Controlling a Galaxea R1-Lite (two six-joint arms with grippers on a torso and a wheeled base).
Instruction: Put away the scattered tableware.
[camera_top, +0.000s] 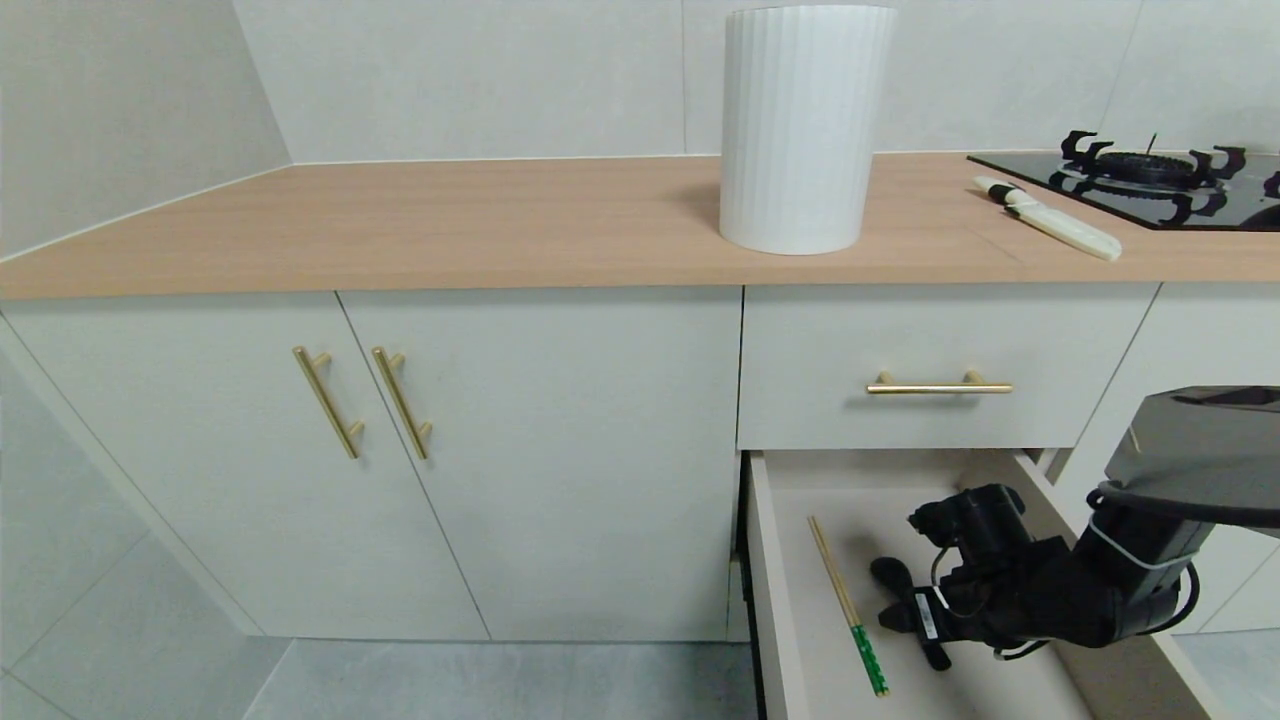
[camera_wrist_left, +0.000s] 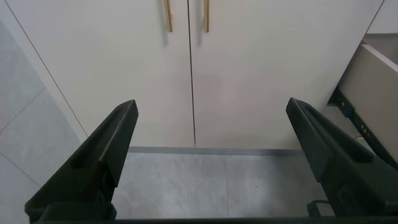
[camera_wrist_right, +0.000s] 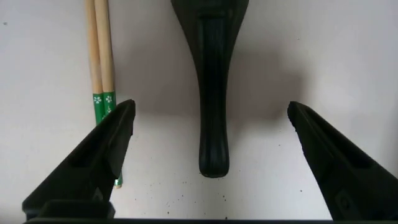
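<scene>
Item: black spoon flat on open drawer floor beside chopsticks, right hand released astride its handle, left hand released, idle; hazard: skewed withdrawal may drag a finger across either; knife unstowed on bench.

Right arm black, silver-grey upper link, looped cables; black wedge-shaped gripper fingers.

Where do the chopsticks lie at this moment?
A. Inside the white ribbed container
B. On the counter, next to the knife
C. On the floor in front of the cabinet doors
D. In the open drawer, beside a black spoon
D: the chopsticks lie flat on the bottom of the open drawer, with the black spoon next to them.
</scene>
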